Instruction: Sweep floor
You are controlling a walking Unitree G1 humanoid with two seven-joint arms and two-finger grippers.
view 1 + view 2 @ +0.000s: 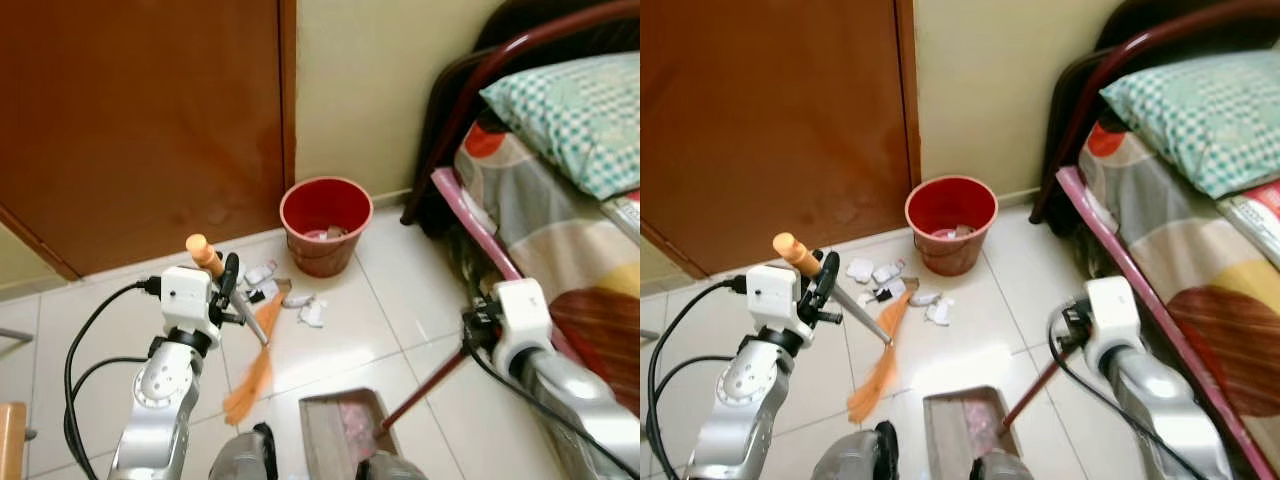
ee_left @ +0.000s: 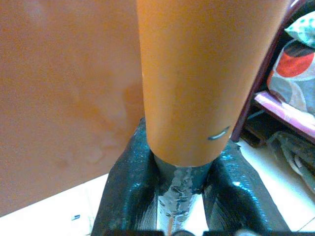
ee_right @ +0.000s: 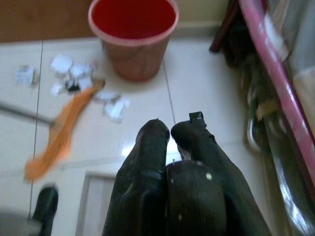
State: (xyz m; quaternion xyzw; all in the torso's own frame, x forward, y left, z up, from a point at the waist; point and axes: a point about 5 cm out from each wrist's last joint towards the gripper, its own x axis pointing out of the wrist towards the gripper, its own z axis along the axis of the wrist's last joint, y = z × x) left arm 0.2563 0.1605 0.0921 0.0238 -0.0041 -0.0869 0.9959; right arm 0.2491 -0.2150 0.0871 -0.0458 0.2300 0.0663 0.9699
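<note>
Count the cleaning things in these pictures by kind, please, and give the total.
Broom, held by the left gripper: 1
Dustpan, its handle at the right gripper: 1
Red bucket: 1
Total: 3

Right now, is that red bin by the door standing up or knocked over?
Standing upright. The red bin rests on its base with its round mouth facing up, a few scraps visible inside, and paper scraps lie on the floor beside it.

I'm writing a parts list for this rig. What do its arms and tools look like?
Both arms are silver metal with white boxy wrist housings and looping black cables. The left tool and the right tool each have two long black fingers, glossy and slightly scuffed.
</note>
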